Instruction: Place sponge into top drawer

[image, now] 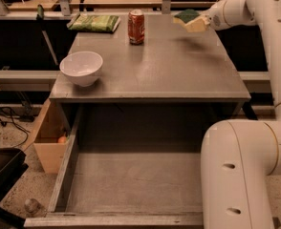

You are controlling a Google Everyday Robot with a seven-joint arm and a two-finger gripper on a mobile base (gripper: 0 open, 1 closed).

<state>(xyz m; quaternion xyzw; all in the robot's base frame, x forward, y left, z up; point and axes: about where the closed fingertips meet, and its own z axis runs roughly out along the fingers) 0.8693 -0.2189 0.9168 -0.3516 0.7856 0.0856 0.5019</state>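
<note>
Nearest the camera: top drawer (131, 185) pulled fully out, flat grey bottom bare, nothing in it yet. A fat white arm link (241, 175) stands over its right front corner. Light-wood box (47, 137) sits just left of the drawer, lower down. Behind the drawer, on the grey cabinet top (169, 70): white bowl (81, 67) near the front left edge, red soda can (136, 26) upright mid-back, green packet (93, 23) flat at the back left. Farthest back, at the right rear corner: sponge (189, 20), green scouring face up, yellow foam below, held clear of the surface with its shadow on the top beneath it. Handling judgement: very light, soft and compressible, rough enough not to slip, not fragile; it will spring back if squeezed hard, so a moderate pinch across the foam sides should do, and a drop into the drawer would not hurt it. The gripper (203, 23) is at the sponge's right end, reaching in from the right; I read it as clamped on the sponge by the foam, closed to about the sponge's thickness, touching nothing else. The drawer lies well apart from it, toward the front.
</note>
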